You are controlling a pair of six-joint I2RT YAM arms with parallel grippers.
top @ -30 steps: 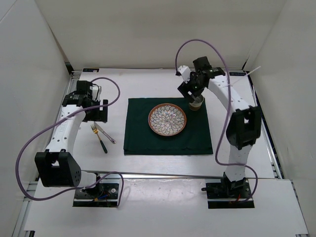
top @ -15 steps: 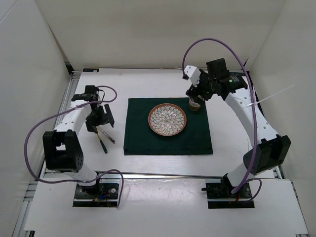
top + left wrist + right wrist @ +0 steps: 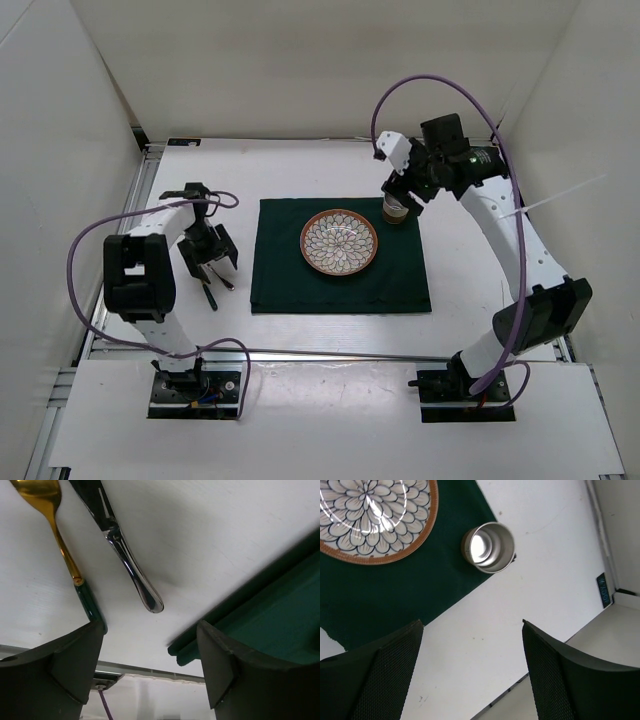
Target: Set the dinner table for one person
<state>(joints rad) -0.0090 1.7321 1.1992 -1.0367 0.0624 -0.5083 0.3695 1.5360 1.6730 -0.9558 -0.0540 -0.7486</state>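
Note:
The white dinner table (image 3: 300, 165) carries a dark green cloth (image 3: 340, 275) with a patterned plate (image 3: 339, 241) on it. A metal cup (image 3: 397, 211) stands on the cloth's far right corner. A gold fork with a green handle (image 3: 55, 527) and a silver knife (image 3: 127, 562) lie on the table left of the cloth. My left gripper (image 3: 212, 260) hovers open just above them, its jaws (image 3: 150, 660) straddling the handle ends, empty. My right gripper (image 3: 402, 188) is open and empty above the cup (image 3: 488, 547), with the plate (image 3: 375, 515) beside it.
The cloth's left edge (image 3: 270, 605) lies close to the knife handle. Metal rails border the table (image 3: 135, 215). White walls enclose the left, back and right. Purple cables loop from both arms.
My left arm has swung forward and lowered its gripper over the fork and knife. My right arm has lifted and drawn back from the cup, which stays on the cloth.

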